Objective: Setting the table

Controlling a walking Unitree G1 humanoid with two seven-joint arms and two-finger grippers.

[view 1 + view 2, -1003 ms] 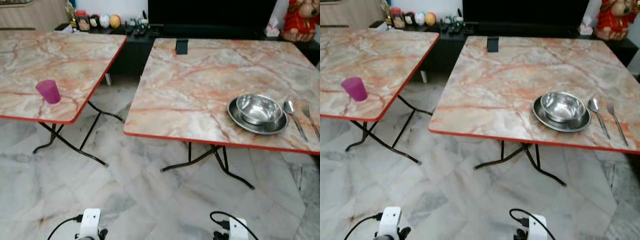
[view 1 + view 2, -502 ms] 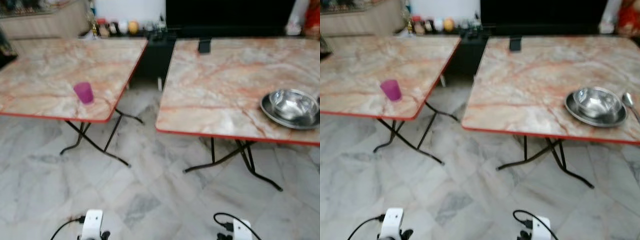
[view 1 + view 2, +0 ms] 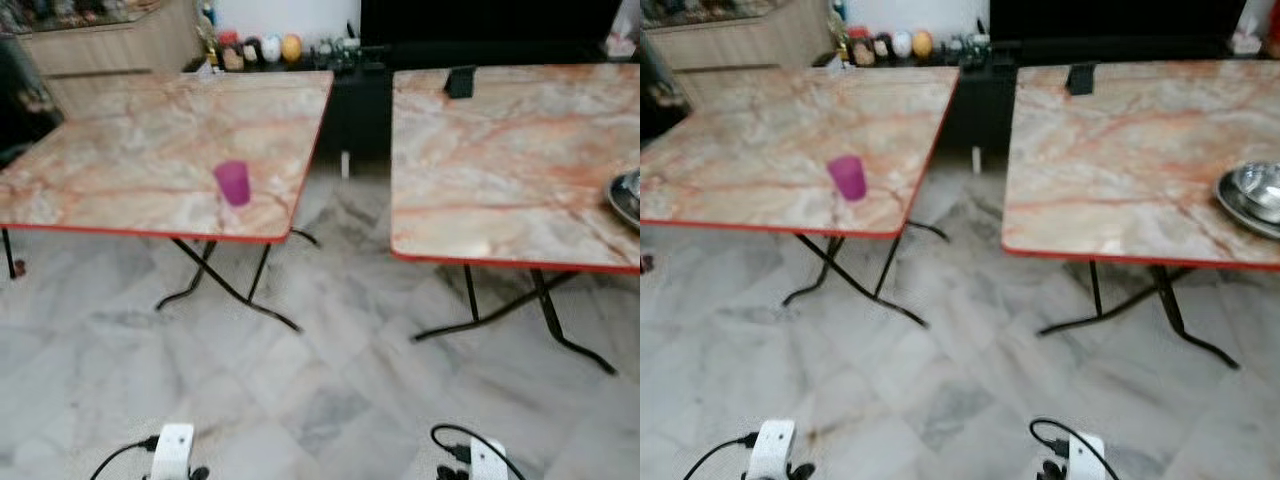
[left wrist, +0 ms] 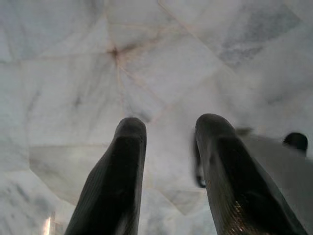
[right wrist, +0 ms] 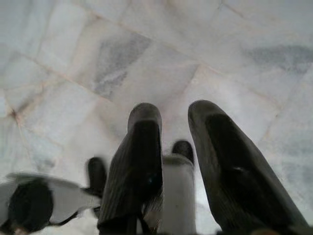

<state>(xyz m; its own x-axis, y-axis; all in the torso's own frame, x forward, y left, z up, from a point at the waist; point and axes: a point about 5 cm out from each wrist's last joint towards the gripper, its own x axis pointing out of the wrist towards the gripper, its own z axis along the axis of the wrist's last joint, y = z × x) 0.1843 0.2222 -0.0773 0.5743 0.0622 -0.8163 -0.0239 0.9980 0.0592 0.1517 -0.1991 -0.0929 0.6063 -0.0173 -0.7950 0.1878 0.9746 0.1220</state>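
A purple cup [image 3: 233, 183] stands near the right front corner of the left marble table [image 3: 120, 150]. A steel bowl on a steel plate [image 3: 1252, 196] sits at the right side of the right marble table [image 3: 500, 170], partly cut off by the picture's edge. Both arms hang low over the marble floor, well short of the tables. The left gripper [image 4: 171, 126] is open with nothing between its fingers. The right gripper [image 5: 175, 112] is open and holds nothing either.
A gap of floor [image 3: 345, 250] runs between the two tables, whose black folding legs [image 3: 230, 292] splay out underneath. A small black stand [image 3: 459, 81] sits at the right table's far edge. A dark low cabinet with ornaments [image 3: 275, 48] lines the back wall.
The camera has swung to the left, so the whole scene has shifted right. The cup is now nearer the middle, and the spoon and fork have left the picture.
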